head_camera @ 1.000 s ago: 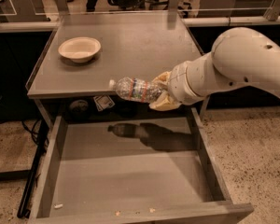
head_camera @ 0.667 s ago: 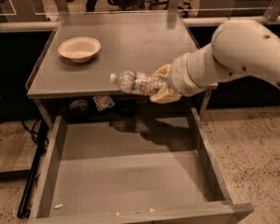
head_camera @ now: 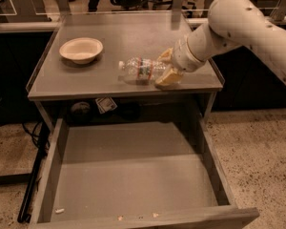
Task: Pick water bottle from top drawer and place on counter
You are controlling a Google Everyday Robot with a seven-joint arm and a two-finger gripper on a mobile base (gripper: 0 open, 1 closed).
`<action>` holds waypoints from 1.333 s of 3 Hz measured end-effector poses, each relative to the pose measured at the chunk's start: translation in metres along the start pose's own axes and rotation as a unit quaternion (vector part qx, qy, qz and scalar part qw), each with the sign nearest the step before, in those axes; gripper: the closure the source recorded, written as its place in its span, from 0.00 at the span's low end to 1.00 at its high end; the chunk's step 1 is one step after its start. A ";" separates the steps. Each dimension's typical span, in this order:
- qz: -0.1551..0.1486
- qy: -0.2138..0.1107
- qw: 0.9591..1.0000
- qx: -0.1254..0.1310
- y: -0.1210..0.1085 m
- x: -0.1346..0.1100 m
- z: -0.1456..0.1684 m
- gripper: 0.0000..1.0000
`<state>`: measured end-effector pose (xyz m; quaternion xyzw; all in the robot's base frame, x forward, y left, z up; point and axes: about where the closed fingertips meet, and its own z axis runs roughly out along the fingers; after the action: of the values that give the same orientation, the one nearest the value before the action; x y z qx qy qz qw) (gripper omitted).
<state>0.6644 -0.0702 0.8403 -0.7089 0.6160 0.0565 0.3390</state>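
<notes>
A robot's white arm (head_camera: 238,25) reaches in from the upper right of the frame, and its gripper (head_camera: 164,68) is clamped on a water bottle (head_camera: 142,69) over the front right part of the counter (head_camera: 133,37). The two pale yellow fingers (head_camera: 169,78) close on the base end of the bottle, one above and one below. The bottle lies on its side, with its white cap (head_camera: 121,65) pointing toward the left of the frame and its red, white and green label band (head_camera: 144,71) near the middle. A dark shadow sits directly beneath it on the grey surface; whether the bottle touches the counter or hangs just above it cannot be told.

A shallow cream bowl (head_camera: 81,49) stands upright on the counter's left side, well apart from the bottle. Below the counter, the drawer (head_camera: 133,175) is pulled fully out toward the bottom of the frame, its flat grey floor bare except for a few pale crumbs (head_camera: 120,218) along the front edge. In the dark gap under the counter, a small white card (head_camera: 105,104) hangs beside a dark rounded object (head_camera: 80,108). Speckled flooring (head_camera: 262,156) fills the right of the frame.
</notes>
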 end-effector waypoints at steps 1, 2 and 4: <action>0.003 0.002 1.000 -0.029 -0.016 0.012 0.018 1.00; 0.003 0.002 1.000 -0.029 -0.017 0.010 0.015 0.81; 0.003 0.002 1.000 -0.029 -0.017 0.010 0.015 0.34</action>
<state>0.6878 -0.0696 0.8309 -0.7168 0.6165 0.0739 0.3174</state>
